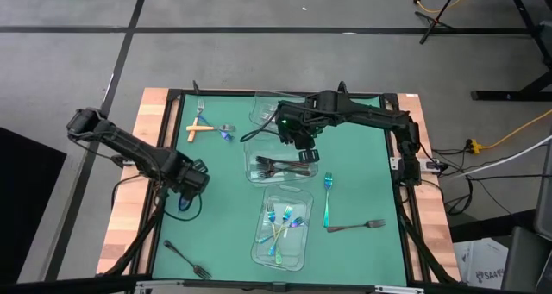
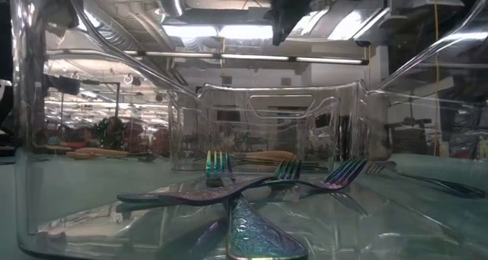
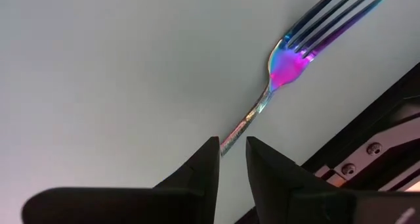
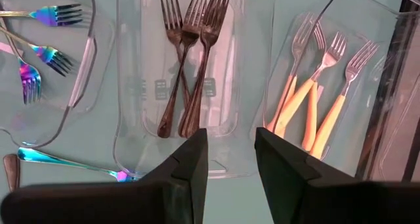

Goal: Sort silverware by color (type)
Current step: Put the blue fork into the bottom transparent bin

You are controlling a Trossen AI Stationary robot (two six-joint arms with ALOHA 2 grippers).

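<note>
My left gripper (image 1: 188,184) (image 3: 233,155) stands at the table's left edge, pointing down, part open above an iridescent blue-teal fork (image 3: 289,60). My right gripper (image 1: 302,143) (image 4: 231,145) hangs open and empty above the middle clear container (image 4: 125,138), in which dark forks (image 4: 190,53) lie. Orange-handled forks (image 4: 315,86) lie in the far container (image 1: 259,113). Iridescent forks (image 1: 283,225) lie in the near one (image 1: 259,251). Loose on the mat are two orange-handled forks (image 1: 200,126), several iridescent forks (image 1: 328,199) and two dark forks (image 1: 355,226) (image 1: 188,259). My left gripper has the fork's handle (image 3: 243,125) below its two parted fingers, which come from above and point down. The fork is below the fingers, tines away from them. Whether it is clear of the mat I cannot tell.
A small blue piece (image 1: 227,134) lies beside the loose orange-handled forks. The table's black frame (image 3: 367,138) runs close by my left gripper. Bare green mat (image 1: 216,216) lies between the left gripper and the containers.
</note>
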